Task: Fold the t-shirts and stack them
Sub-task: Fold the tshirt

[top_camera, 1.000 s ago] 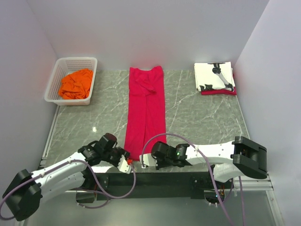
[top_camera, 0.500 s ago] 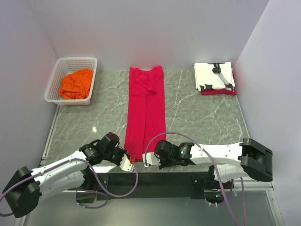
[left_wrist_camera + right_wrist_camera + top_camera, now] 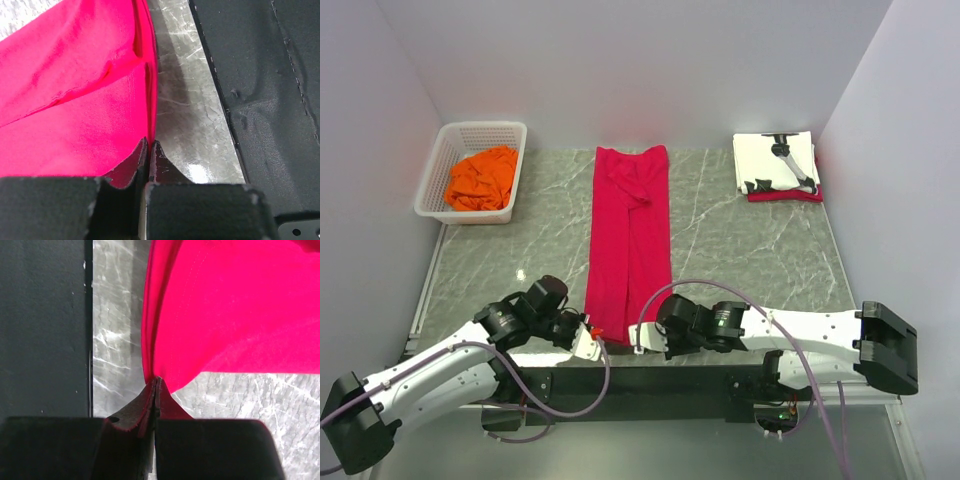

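The crimson-red t-shirt (image 3: 630, 235) lies folded into a long narrow strip down the middle of the table. My left gripper (image 3: 593, 338) is shut on its near left corner (image 3: 145, 125). My right gripper (image 3: 638, 340) is shut on its near right corner (image 3: 165, 355). Both hold the hem at the table's near edge. The white t-shirt with a black print (image 3: 775, 162) lies folded at the back right, on top of another folded red garment (image 3: 785, 196). The orange t-shirt (image 3: 482, 178) sits crumpled in the basket.
A white lattice basket (image 3: 448, 150) stands at the back left. A black base strip (image 3: 660, 382) runs along the table's near edge; it also shows in the left wrist view (image 3: 270, 100) and in the right wrist view (image 3: 42, 330). White walls enclose three sides.
Both grippers have risen slightly. The strip's near end looks slightly drawn toward the arms.
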Available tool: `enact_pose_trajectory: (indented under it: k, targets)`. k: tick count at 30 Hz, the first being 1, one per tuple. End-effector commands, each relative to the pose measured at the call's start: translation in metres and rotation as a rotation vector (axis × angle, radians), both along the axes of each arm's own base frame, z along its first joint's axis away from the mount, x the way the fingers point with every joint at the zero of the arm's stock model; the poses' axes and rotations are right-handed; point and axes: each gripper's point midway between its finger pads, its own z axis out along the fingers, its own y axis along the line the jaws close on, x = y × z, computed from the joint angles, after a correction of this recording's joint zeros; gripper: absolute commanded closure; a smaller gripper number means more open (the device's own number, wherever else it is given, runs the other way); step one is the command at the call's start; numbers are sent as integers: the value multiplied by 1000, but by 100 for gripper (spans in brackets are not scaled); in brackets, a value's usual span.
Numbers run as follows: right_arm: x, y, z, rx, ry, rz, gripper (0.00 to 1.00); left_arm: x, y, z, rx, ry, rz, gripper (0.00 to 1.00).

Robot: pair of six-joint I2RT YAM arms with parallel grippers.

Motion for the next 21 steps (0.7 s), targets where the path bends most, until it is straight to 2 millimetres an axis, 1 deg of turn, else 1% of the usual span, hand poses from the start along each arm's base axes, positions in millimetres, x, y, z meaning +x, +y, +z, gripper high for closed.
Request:
enact_pose_trajectory:
  k: [1,2,3,4,5,7,9,12,16,21]
  targets:
    - [6,8,15,26,-28,29,100,-2,-4,9,-22,22,-9,99]
    - [4,8,11,11,-8,30,100,-2,-4,5,-11,30,-12,99]
    - [3,10,11,7,1,28,96,-3,-4,3,-7,29,-20,99]
    - [2,10,6,-11,18,30,80,-4,-4,0,-1,36,-24,99]
    - [0,10,5,-19,27,39,69,-4,-3,-2,4,40,-26,99]
    - [-3,8,2,-29,31,65,59,-4,-3,-4,5,39,-26,99]
    - [-8,4,-3,-52,50,81,57,-3,-2,-5,6,30,-27,99]
    - [-10,3,-6,-69,61,90,56,-4,0,-8,12,32,-26,99]
    - [-13,6,-9,-65,66,96,56,-5,0,-10,9,36,-22,99]
    - [-15,9,-20,-81,64,111,59,-5,1,-12,12,36,-23,99]
